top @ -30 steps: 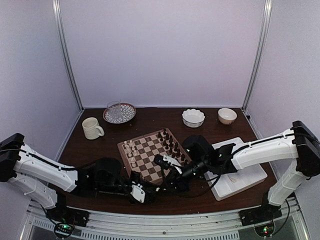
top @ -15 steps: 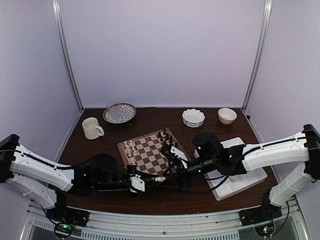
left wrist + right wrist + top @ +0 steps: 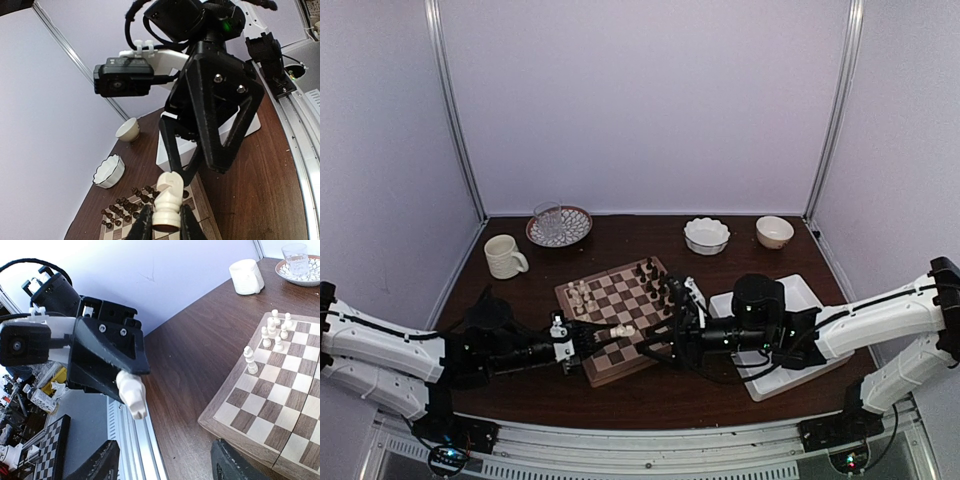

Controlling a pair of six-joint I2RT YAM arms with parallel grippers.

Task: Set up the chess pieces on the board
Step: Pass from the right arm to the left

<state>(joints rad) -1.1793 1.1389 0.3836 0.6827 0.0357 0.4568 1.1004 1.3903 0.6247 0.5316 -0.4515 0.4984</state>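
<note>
Both arms stretch low across the table, tips meeting above the near edge of the board (image 3: pixel 270 410). The left gripper (image 3: pixel 607 333) is clamped on a cream chess piece (image 3: pixel 167 200), held in the air. The right gripper (image 3: pixel 665 322) faces it, fingers wide apart.

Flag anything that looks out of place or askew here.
The board sits skewed on the table, and the cream pieces bunch near one corner rather than standing in a row. One cream piece is off the board, pinched in the left hand.
</note>
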